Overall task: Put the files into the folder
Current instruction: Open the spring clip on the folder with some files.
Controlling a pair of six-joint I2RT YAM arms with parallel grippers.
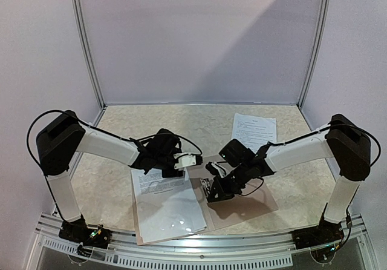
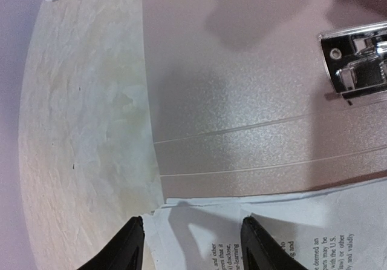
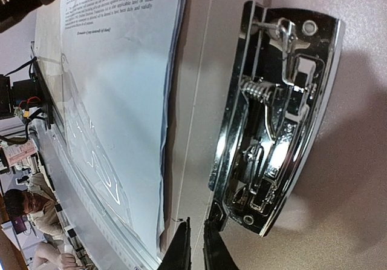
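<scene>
The tan folder (image 1: pixel 254 204) lies open at the table's near middle. A stack of printed files (image 1: pixel 158 182) rests on its left half, with a clear sleeve (image 1: pixel 172 217) over the near part. My left gripper (image 1: pixel 181 164) is open and hovers over the stack's top corner by the spine; in its wrist view the gripper (image 2: pixel 196 249) straddles the files (image 2: pixel 302 221) without touching them. My right gripper (image 1: pixel 214 191) is low over the right half. In its wrist view the gripper (image 3: pixel 198 249) is shut, beside the near end of the chrome clip (image 3: pixel 278 118).
One loose printed sheet (image 1: pixel 254 131) lies on the table at the back right, beyond the folder. The table's metal front rail (image 1: pixel 199 259) runs just below the folder's near edge. Grey walls enclose the back and both sides.
</scene>
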